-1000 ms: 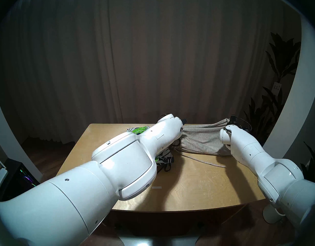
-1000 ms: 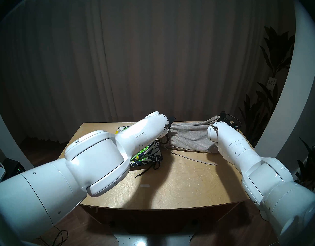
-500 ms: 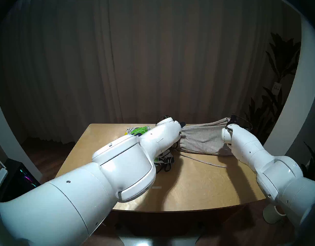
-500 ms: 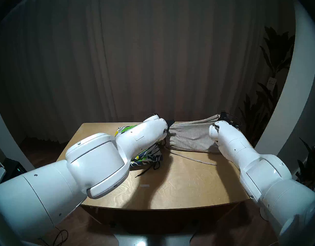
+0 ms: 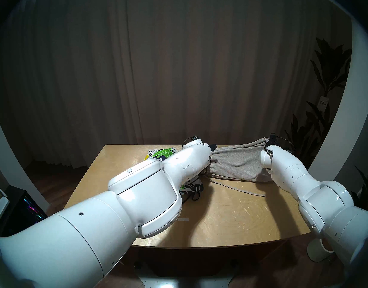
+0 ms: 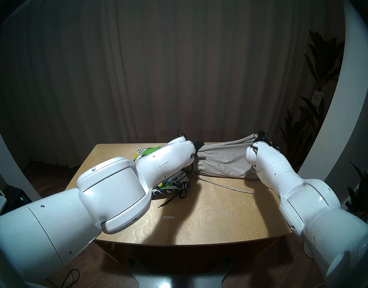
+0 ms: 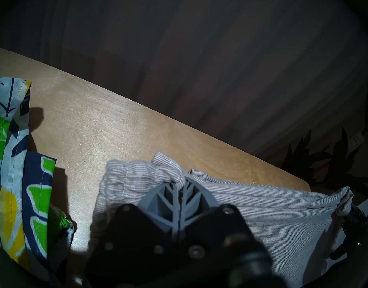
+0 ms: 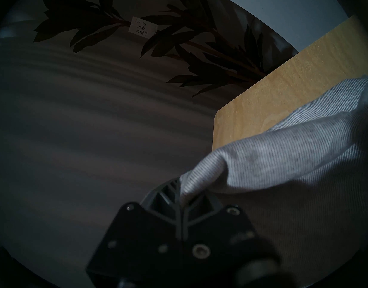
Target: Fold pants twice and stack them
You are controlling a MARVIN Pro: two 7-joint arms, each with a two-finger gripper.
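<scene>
- Dark curtains (image 5: 179, 73) behind; wooden tabletop (image 5: 231, 214) in front.
- Grey shorts (image 5: 237, 162) stretched across far right of tabletop, raised off it at both ends.
- Left hand (image 7: 180, 190) clamped on gathered waistband; right hand (image 8: 180, 190) clamped on opposite edge.
- Leaf-print shorts (image 5: 191, 186) bunched on tabletop under left arm, beside grey pair.

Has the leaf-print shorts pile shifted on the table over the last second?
No. The leaf-print shorts lie at the same spot relative to the white tape mark on the table; only the left arm above them moved slightly.
</scene>
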